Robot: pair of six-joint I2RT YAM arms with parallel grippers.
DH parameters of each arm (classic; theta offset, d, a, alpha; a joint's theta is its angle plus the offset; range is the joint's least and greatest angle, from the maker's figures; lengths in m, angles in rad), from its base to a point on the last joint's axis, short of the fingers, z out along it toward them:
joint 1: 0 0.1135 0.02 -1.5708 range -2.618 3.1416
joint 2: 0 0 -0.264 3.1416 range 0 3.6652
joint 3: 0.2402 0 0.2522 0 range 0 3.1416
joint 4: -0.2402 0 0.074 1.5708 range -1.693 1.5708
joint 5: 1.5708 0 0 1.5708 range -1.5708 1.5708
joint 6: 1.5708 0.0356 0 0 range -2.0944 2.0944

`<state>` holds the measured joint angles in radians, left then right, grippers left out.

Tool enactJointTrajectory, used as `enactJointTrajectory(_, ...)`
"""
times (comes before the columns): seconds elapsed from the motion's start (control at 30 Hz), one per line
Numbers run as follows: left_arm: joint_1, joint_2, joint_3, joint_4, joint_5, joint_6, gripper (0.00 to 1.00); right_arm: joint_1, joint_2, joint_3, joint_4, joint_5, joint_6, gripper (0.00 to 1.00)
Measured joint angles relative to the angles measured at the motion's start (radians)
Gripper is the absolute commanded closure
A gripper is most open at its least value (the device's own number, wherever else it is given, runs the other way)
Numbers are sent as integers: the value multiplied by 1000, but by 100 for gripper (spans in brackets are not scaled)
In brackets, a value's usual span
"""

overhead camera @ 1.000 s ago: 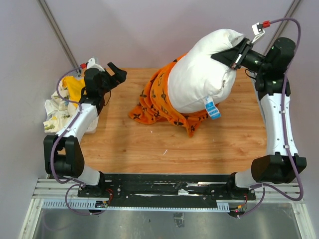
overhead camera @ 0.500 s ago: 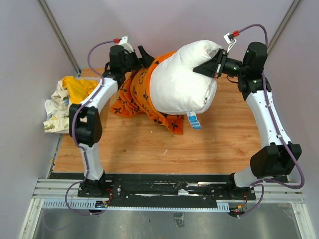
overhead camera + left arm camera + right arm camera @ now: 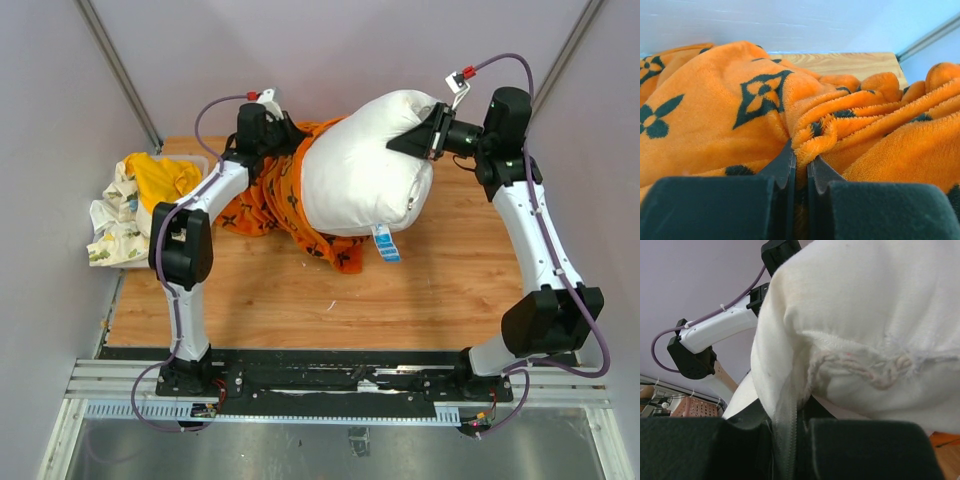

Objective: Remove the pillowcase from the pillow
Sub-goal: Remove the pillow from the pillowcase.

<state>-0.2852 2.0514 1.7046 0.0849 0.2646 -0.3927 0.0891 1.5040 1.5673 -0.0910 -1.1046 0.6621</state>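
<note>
The plump white pillow (image 3: 360, 170) hangs lifted over the back of the table, its right end pinched by my right gripper (image 3: 425, 132), which is shut on the pillow's zipper edge (image 3: 787, 440). The orange pillowcase (image 3: 275, 195) with black motifs is bunched round the pillow's left and lower end and trails onto the table. My left gripper (image 3: 292, 135) is at the pillowcase's upper left, and its jaws are shut on a fold of the orange pillowcase (image 3: 812, 137). A blue and white tag (image 3: 385, 243) dangles under the pillow.
A yellow cloth (image 3: 160, 178) and a white floral cloth (image 3: 115, 225) lie heaped at the table's left edge. Bare wooden table (image 3: 400, 300) stretches in front of the pillow. Metal posts (image 3: 120, 70) rise at both back corners.
My left arm swung from the left cloth pile over to the pillowcase and its jaws shut on the orange fabric. The right arm carried the pillow leftward and lower.
</note>
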Motion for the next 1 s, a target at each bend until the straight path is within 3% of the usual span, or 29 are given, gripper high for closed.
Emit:
enactJointTrajectory(0.23, 132, -40, -59, 13, 34, -156, 100, -60, -12, -101, 77, 39, 76, 99)
enactJointTrajectory(0.4, 245, -66, -160, -10, -27, -188, 99, -161, -48, -186, 147, 43, 186, 99)
enactJointTrajectory(0.57, 244, -69, -168, -84, -65, -196, 95, -177, -87, -189, 168, 34, 228, 99)
enactJointTrajectory(0.63, 240, -76, -163, -94, -71, -192, 73, -182, -96, -192, 166, 34, 230, 99)
enactJointTrajectory(0.7, 240, -89, -163, -106, -82, -179, 37, -189, -103, -192, 150, 41, 224, 99)
enactJointTrajectory(0.73, 243, -96, -165, -111, -94, -169, 25, -196, -108, -192, 135, 47, 217, 99)
enactJointTrajectory(0.8, 255, -117, -182, -122, -105, -148, 10, -207, -125, -192, 105, 69, 201, 99)
enactJointTrajectory(1.0, 269, -285, -241, -214, -160, -93, 1, -215, -209, -193, -17, 187, 125, 99)
